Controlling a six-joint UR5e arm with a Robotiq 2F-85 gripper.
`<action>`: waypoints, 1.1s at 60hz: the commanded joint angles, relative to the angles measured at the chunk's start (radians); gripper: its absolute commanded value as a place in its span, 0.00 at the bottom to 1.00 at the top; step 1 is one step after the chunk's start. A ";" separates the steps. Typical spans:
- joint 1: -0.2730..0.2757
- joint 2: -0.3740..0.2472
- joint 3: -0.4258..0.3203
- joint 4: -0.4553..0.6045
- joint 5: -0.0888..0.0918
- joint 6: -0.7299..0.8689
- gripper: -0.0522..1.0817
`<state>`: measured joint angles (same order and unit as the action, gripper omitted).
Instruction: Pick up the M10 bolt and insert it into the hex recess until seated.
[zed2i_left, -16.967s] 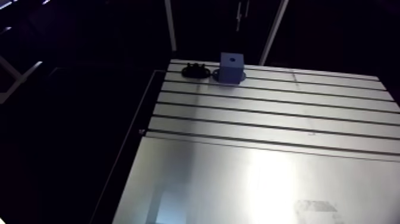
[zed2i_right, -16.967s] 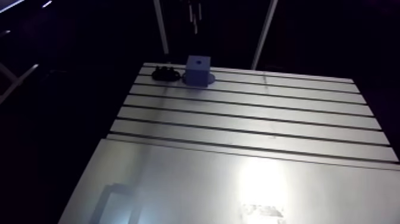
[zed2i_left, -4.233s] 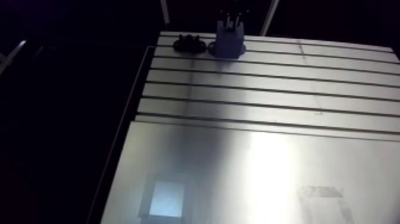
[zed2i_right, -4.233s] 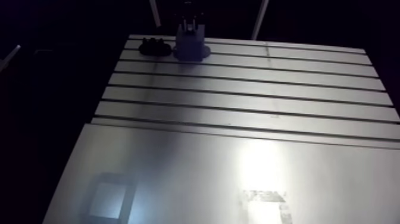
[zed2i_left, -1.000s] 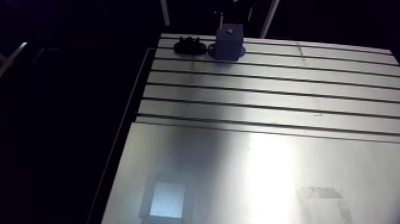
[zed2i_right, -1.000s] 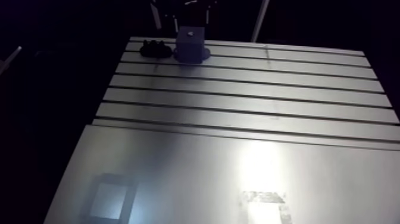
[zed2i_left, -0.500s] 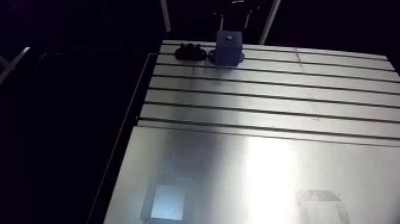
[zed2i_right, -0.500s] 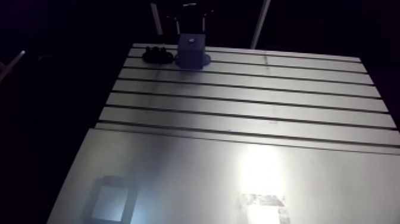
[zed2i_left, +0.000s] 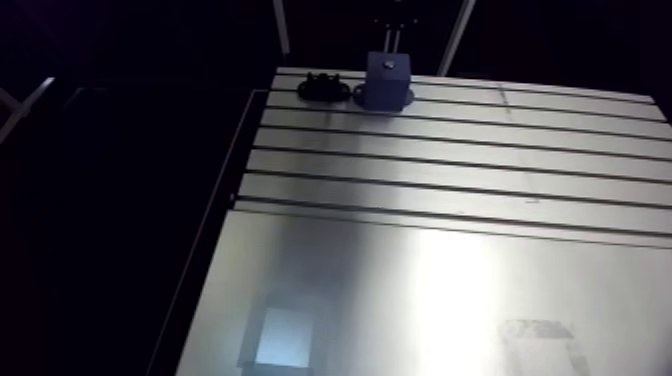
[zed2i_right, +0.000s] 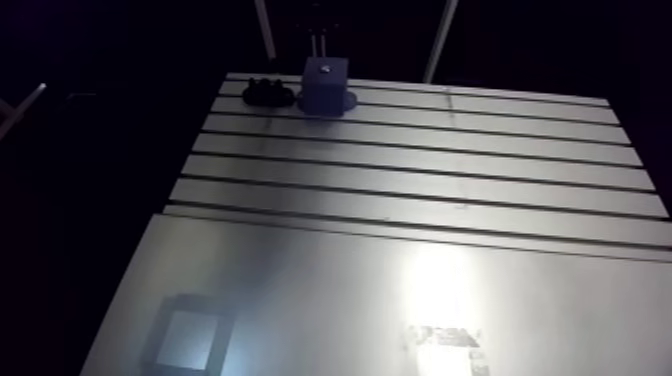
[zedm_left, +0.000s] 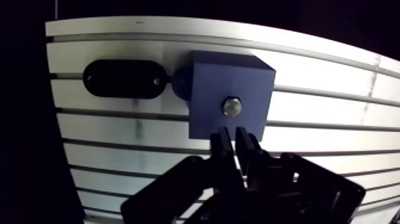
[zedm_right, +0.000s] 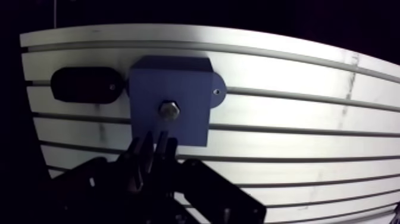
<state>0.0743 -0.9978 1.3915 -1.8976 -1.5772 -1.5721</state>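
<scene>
Bolt (zedm_left: 232, 107) head-up in blue block (zedm_left: 208, 89); seems stiff, slick, weighty; takes grip across hex head; claw (zedm_left: 234, 132) pinched together, empty.

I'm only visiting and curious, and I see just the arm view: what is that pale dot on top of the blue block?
Observer: A bolt. The wrist view shows its hex head sitting in the block top.
Visitor: Is the gripper holding anything?
Observer: No. The gripper is shut and empty, just short of the bolt.
Visitor: And the black thing beside the block?
Observer: From above, that holder is a plain oval with a small pale spot at each end.
</scene>
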 joint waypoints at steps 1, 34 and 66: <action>-0.001 0.011 -0.019 0.010 0.001 0.022 0.89; -0.005 0.052 -0.056 0.058 -0.001 0.024 0.94; -0.010 0.077 -0.071 0.054 -0.002 0.022 0.95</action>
<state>0.0659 -0.9284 1.3266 -1.8418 -1.5789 -1.5497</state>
